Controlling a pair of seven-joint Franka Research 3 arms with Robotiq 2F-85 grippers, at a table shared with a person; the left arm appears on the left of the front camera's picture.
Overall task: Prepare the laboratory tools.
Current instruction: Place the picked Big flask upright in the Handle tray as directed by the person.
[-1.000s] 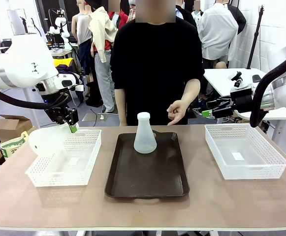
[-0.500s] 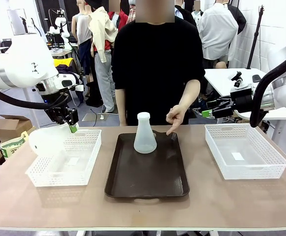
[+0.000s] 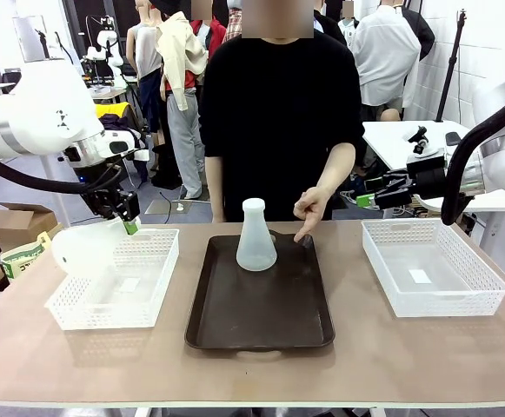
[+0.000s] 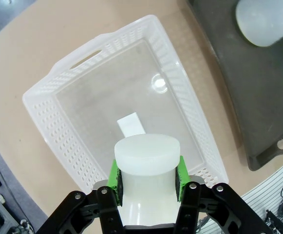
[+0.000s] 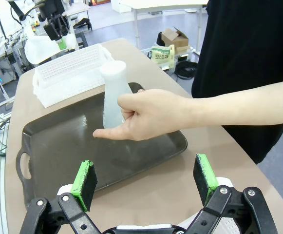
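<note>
Flasks being sorted at the shared table, one on the tray and one held in the air.

Table (image 3: 408,356) first: a dark tray (image 3: 261,313) sits mid-table between two white baskets. The left basket (image 3: 117,278) lies under the left gripper (image 4: 148,178), which is clamped on the neck of a flask (image 3: 83,246) held tipped above the basket's outer end. The other flask (image 3: 255,236) stands upright on the tray, just beside the person's hand (image 3: 309,207), whose finger points down at the tray. The right gripper (image 5: 146,180) hangs spread wide, holding nothing.
</note>
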